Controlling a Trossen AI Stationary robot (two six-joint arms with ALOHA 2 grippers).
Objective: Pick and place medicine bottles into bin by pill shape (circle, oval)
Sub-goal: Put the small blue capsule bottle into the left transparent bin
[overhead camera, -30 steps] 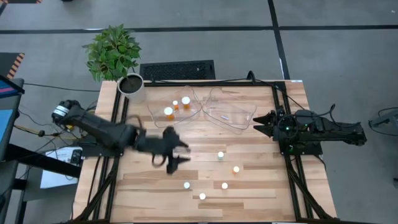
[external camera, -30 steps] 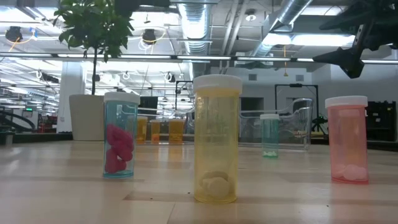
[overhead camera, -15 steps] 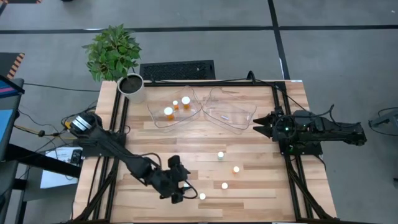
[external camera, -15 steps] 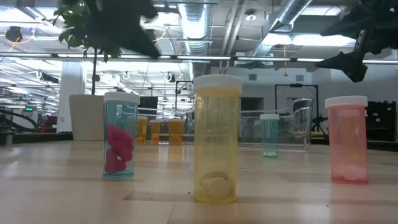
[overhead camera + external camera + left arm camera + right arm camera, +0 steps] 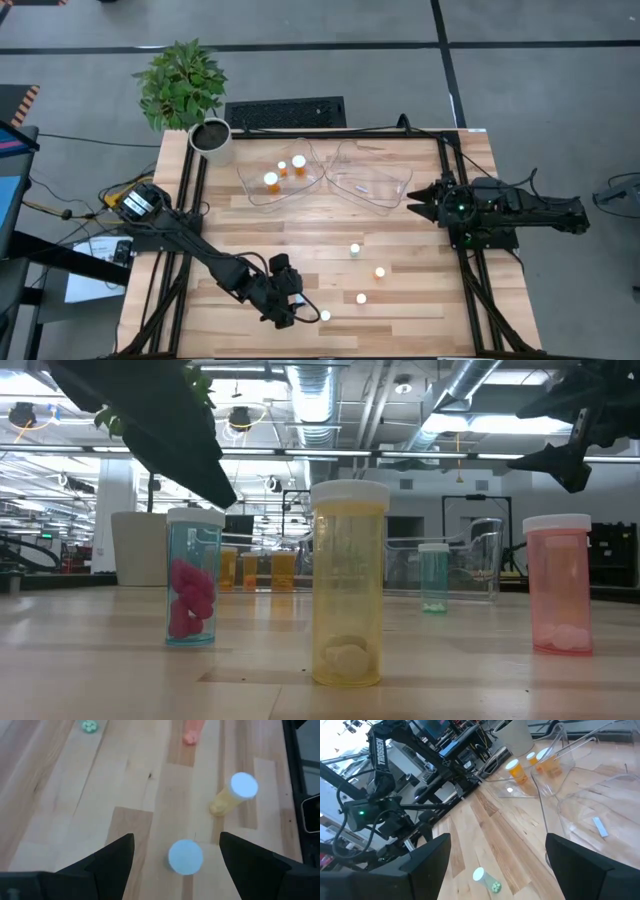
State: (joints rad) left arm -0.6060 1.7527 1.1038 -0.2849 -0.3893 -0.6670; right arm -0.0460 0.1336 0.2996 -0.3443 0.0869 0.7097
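Several small bottles with white caps stand on the wooden table. A blue one with pink pills [image 5: 195, 575] stands upright, and its cap [image 5: 185, 856] shows between my left gripper's fingers. A yellow one [image 5: 348, 595] [image 5: 235, 792], a pink one [image 5: 558, 585] [image 5: 361, 298] and a small teal one [image 5: 433, 575] [image 5: 354, 250] stand nearby. My left gripper [image 5: 294, 303] [image 5: 177, 870] is open above the blue bottle, one finger on either side of its cap, touching nothing. My right gripper [image 5: 412, 200] is open and empty at the table's right.
Two clear bins stand at the back: the left one [image 5: 252, 190] holds three orange bottles [image 5: 271, 180], and the right one [image 5: 400, 190] stands beside it. A potted plant [image 5: 185, 90] stands at the far left corner. Another bottle [image 5: 379, 272] stands right of centre.
My left gripper has swung from the table's middle toward the near edge and come down over the blue bottle, with its fingers astride the cap. The bottles have stayed where they were.
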